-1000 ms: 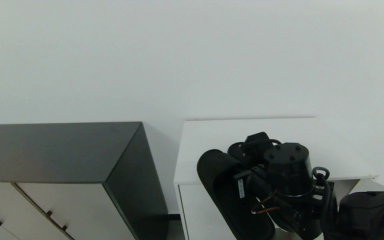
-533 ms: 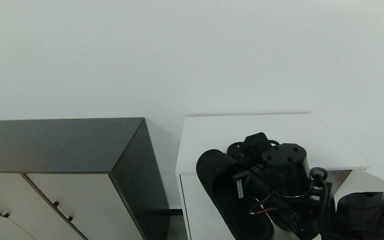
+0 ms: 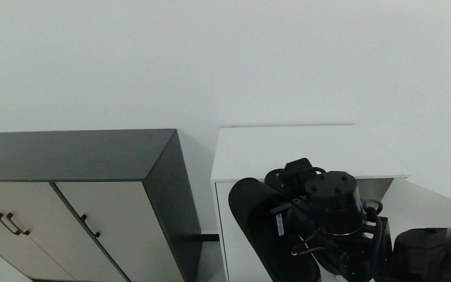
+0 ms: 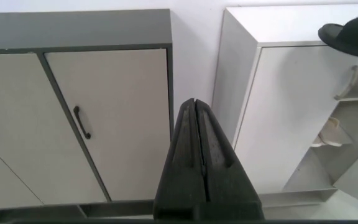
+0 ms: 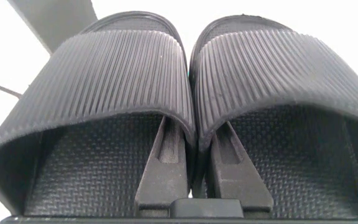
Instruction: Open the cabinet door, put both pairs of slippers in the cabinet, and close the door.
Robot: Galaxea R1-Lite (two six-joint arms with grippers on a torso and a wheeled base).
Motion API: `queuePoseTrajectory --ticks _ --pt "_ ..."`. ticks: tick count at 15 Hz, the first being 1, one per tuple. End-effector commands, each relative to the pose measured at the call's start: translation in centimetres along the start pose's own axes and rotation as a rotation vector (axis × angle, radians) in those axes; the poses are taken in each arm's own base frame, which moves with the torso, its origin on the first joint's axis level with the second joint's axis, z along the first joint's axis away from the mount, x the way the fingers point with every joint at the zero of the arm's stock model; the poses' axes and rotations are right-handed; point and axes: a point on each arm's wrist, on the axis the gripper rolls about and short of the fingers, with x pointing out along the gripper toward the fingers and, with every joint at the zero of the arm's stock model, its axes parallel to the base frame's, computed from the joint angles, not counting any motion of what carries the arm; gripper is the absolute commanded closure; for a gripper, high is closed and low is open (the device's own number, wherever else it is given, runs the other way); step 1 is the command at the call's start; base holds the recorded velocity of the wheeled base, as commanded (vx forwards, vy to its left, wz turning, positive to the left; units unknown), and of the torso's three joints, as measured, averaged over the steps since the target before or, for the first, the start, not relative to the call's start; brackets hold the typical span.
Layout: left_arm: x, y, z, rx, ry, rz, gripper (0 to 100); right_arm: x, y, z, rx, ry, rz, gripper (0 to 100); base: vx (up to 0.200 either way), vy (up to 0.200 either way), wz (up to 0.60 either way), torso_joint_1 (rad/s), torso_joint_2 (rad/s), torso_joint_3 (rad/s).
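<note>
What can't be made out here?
Head view: the inside of the white cabinet, hidden behind the black slippers and right arm.
Left wrist view: its shelves, mostly cut off by the edge; a pale thing on one is too small to name.
Right wrist view: the base of the right gripper, cut off by the edge.

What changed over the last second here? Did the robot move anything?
The whole view shifted: the dark cabinet and white cabinet now sit higher, showing more of their fronts, so the camera moved, not the furniture. The right gripper still clamps the black slippers, unchanged.
</note>
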Motion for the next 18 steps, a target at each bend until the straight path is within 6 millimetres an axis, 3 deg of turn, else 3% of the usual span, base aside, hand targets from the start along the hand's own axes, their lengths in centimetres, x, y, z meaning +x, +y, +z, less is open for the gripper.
queuePoseTrajectory --ticks 1,8,13,18 --pt "0.0 0.0 0.0 0.000 0.002 0.000 100 0.1 0.0 -0.1 -0.001 0.004 0.001 100 0.000 0.000 0.00 0.000 0.00 0.000" --pt "0.0 0.0 0.0 0.001 0.002 0.000 100 0.1 0.0 -0.2 0.000 -0.003 0.003 100 0.000 0.000 0.00 0.000 0.00 0.000" --pt "0.0 0.0 0.0 0.003 0.002 0.000 100 -0.6 -0.2 0.1 -0.017 -0.011 0.016 100 0.000 -0.200 0.00 0.005 0.00 0.000" --pt "0.0 0.0 0.0 0.003 0.003 -0.002 100 -2.6 -0.9 0.7 -0.010 -0.028 0.102 100 0.000 -0.200 0.00 0.004 0.00 0.003"
